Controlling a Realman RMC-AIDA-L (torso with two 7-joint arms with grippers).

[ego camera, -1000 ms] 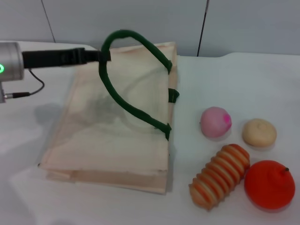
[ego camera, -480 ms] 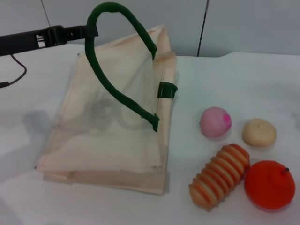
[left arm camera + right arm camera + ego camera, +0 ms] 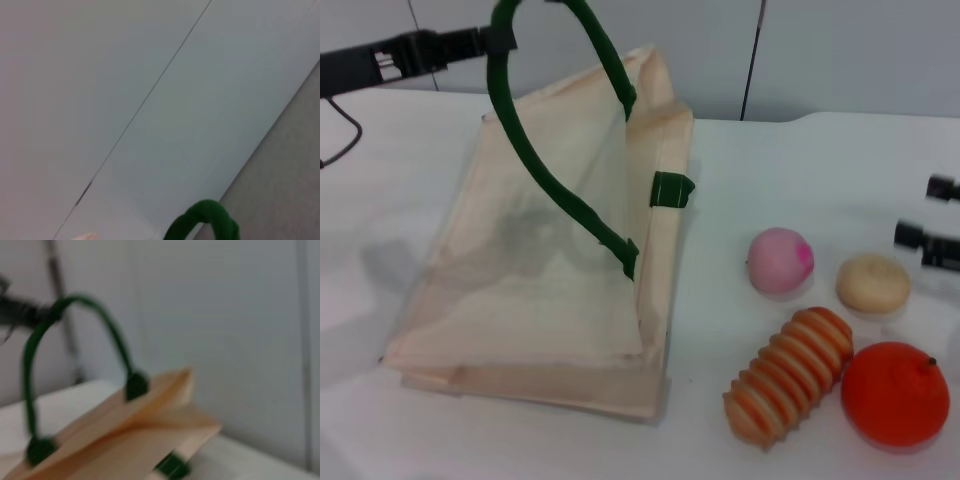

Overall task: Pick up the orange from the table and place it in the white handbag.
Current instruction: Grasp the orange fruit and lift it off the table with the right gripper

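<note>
Sitting untouched on the white desk (image 3: 820, 170), near corner: the bright red-orange round fruit (image 3: 895, 393), beside a ribbed striped oblong (image 3: 788, 375). Left pincer (image 3: 480, 42) pinches the dark green handle (image 3: 545, 170), lifting the cream fabric handbag (image 3: 540, 270) open. Right pincer (image 3: 935, 215), at the right edge above the fruit, looks spread. Grasp and drop-in both remain.

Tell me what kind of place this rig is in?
Probably a lab or test bench, not a home: a plain white table backed by bare grey wall panels, with toy-like foods such as the orange laid out beside a white handbag.
</note>
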